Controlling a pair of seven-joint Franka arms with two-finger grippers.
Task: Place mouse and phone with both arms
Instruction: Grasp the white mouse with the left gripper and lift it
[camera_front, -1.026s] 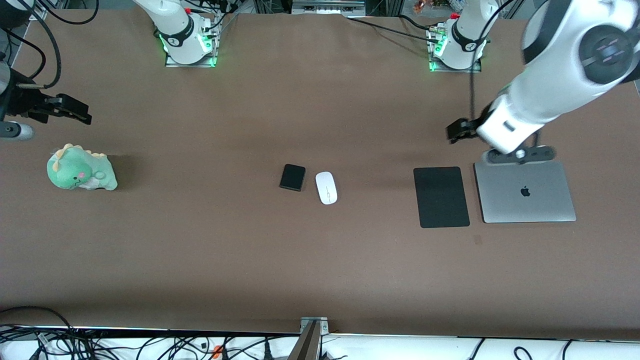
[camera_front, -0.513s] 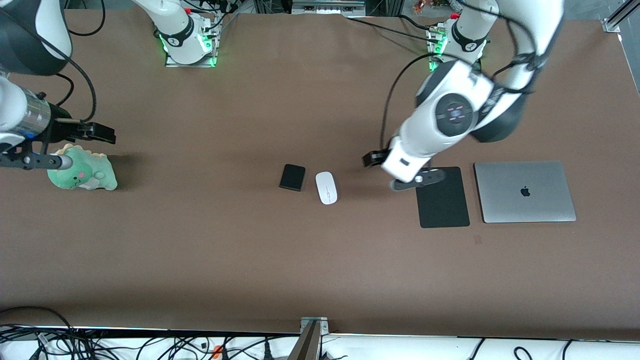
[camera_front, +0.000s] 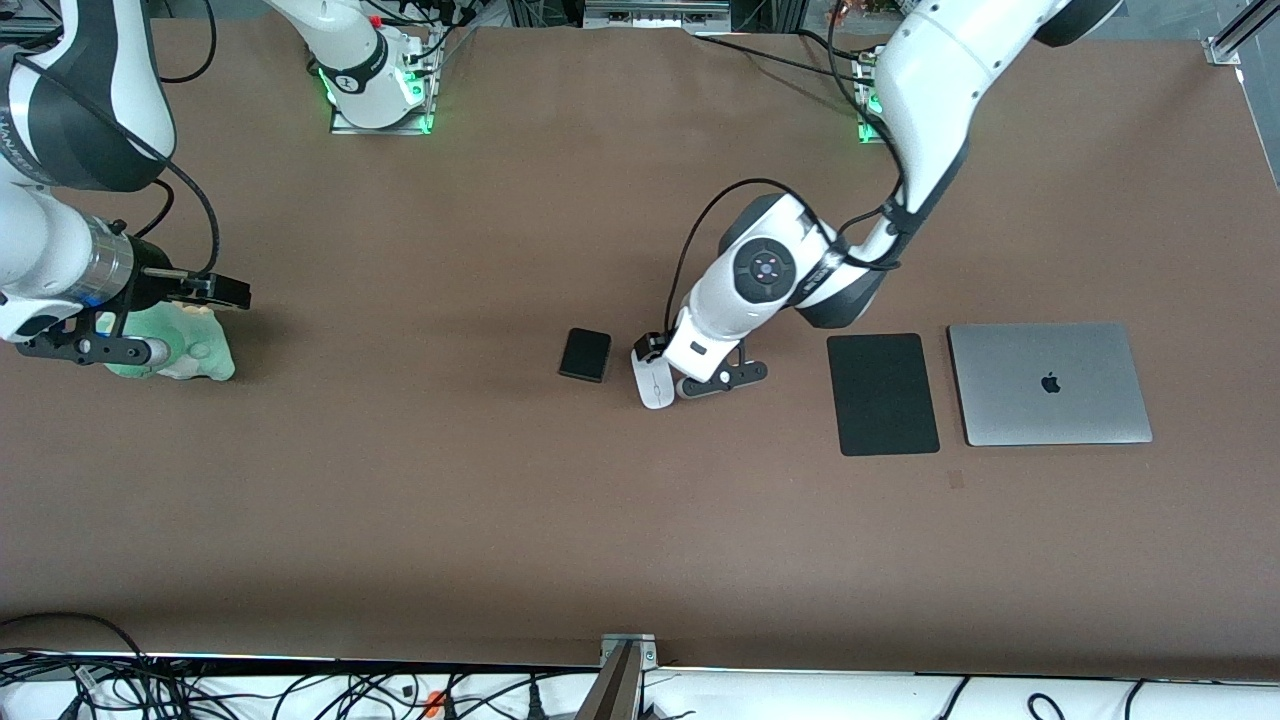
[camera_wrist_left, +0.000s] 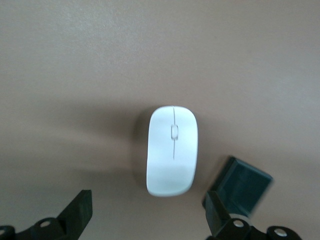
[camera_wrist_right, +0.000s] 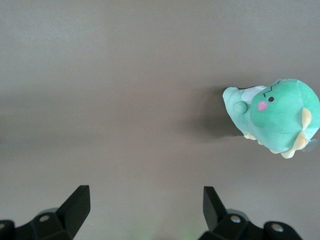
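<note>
Mouse (camera_front: 655, 384): white and oval, flat on the brown counter (camera_front: 500, 500) near its middle; partly covered in the front view by the left arm's wrist; seen whole in the left wrist view (camera_wrist_left: 172, 150), grey line down its middle
Phone (camera_front: 585, 354): small black slab on the counter just beside the mouse, toward the right arm's end; apart from it; nothing touches it
Left pincer (camera_wrist_left: 147, 215): low over the mouse, fingers spread wide, one to each side of the mouse's long edges; released, grasping nothing; no finger seen touching the mouse
Right pincer (camera_wrist_right: 145, 210): over bare counter near the right arm's end, just beside the plush dinosaur; fingers wide apart, released, empty
Plush dinosaur (camera_front: 190, 350): green with a pink cheek, on the counter, partly hidden by the right arm's wrist in the front view; clear in the right wrist view (camera_wrist_right: 277, 117)
Mouse pad (camera_front: 882, 393): flat black rectangle toward the left arm's end, bare
Laptop (camera_front: 1048, 383): closed, silver, just beside the mouse pad, closer still to the left arm's end
</note>
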